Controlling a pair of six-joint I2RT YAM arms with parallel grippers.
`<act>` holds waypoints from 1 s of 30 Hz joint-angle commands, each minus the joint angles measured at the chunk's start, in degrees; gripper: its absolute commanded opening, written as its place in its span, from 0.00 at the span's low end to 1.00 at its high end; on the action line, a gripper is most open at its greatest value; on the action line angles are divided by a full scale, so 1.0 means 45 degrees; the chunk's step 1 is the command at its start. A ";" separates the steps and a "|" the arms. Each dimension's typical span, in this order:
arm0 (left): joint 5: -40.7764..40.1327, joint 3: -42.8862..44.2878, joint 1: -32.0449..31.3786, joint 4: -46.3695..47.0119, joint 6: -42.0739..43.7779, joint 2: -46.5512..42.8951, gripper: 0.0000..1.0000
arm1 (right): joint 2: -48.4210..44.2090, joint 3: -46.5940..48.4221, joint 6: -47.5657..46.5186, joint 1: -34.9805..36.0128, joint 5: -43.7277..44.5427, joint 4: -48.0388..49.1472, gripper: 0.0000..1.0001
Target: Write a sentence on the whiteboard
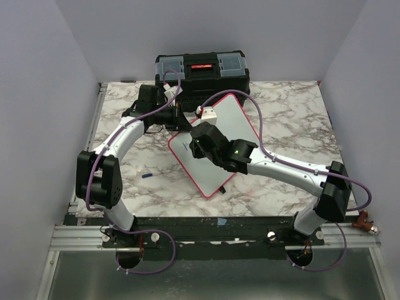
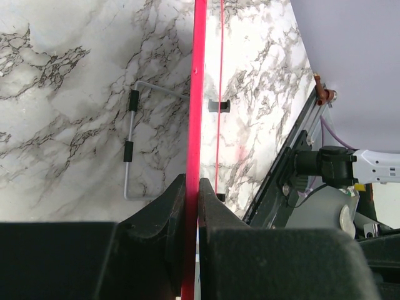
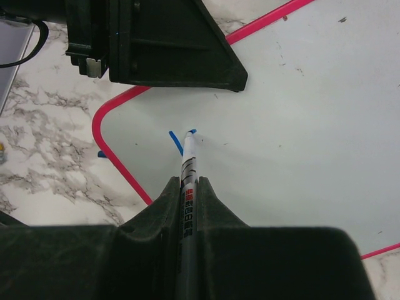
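The whiteboard (image 1: 232, 128) is held up, tilted and turned at an angle over the middle of the marble table (image 1: 287, 112), with its far corner pointing toward the black toolbox (image 1: 202, 70) at the back edge. As for the sentence (image 3: 177, 141), only a couple of short blue strokes are showing, close to the board's rounded corner just inside the red rim. No readable letters from the right wrist view.

The right gripper (image 3: 187, 184) is clamping a white marker (image 3: 187, 164) between its fingers. The marker is pointing out ahead, and its tip is sitting right at those blue strokes. I can't tell whether it's actually touching the surface.

The left gripper (image 2: 192, 187) is pinching the whiteboard's edge. In its own wrist view the red rim is running straight up between the two closed fingers (image 2: 167, 209). From overhead it's reaching in from the left side of the board, just beside the right one.

A small blue bit (image 1: 148, 175) is lying on the marble left of the board, well apart from it. It could be a cap, but it's too tiny to be sure.
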 commanded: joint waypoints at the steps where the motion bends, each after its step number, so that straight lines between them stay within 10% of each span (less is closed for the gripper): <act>1: -0.0344 0.0270 -0.0041 0.0333 0.0293 -0.0457 0.00 | 0.0057 -0.0209 0.0216 0.0057 -0.0798 0.0279 0.01; 30: -0.0409 0.0263 -0.0077 0.0251 0.0318 -0.0531 0.00 | -0.0668 -0.1371 0.0832 0.0046 0.0143 -0.0560 0.01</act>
